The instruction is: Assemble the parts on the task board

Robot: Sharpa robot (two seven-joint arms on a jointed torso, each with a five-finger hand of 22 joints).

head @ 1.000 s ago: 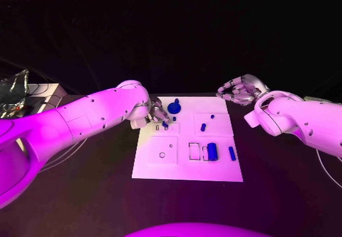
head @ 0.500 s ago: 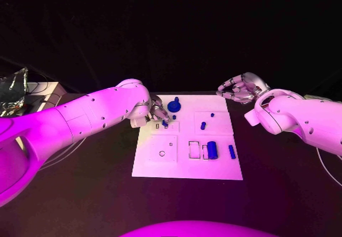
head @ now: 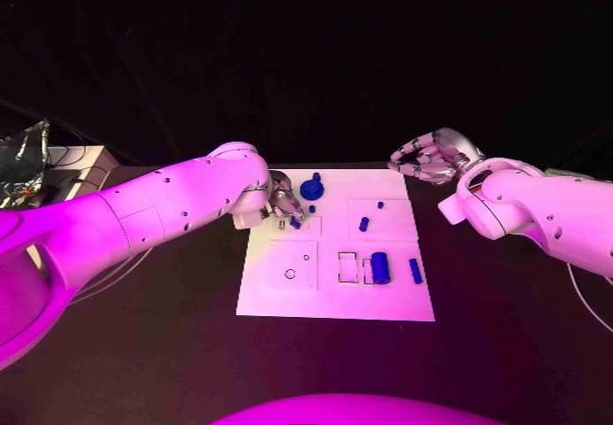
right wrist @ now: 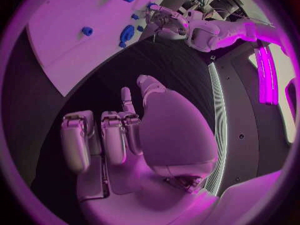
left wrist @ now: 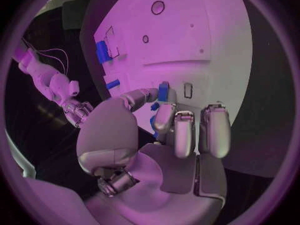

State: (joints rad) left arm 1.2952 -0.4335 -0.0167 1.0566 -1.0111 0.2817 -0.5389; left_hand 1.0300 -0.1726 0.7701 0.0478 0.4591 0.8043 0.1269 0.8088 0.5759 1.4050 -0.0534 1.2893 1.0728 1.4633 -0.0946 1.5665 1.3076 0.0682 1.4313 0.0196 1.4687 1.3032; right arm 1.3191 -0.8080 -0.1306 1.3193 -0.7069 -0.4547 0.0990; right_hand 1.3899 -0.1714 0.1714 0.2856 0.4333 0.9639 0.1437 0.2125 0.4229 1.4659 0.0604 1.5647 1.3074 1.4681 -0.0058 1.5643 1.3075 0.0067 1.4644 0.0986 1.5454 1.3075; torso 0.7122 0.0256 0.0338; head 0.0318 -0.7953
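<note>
Pinching a small blue part (left wrist: 163, 91), the left hand (left wrist: 164, 127) leaves it in sight overhead.

No text, label, brand, number or sign is showing legibly in any view. The task board (head: 336, 301) is carrying only outlined shapes, rectangles and small circles, with no lettering beside them.
</note>
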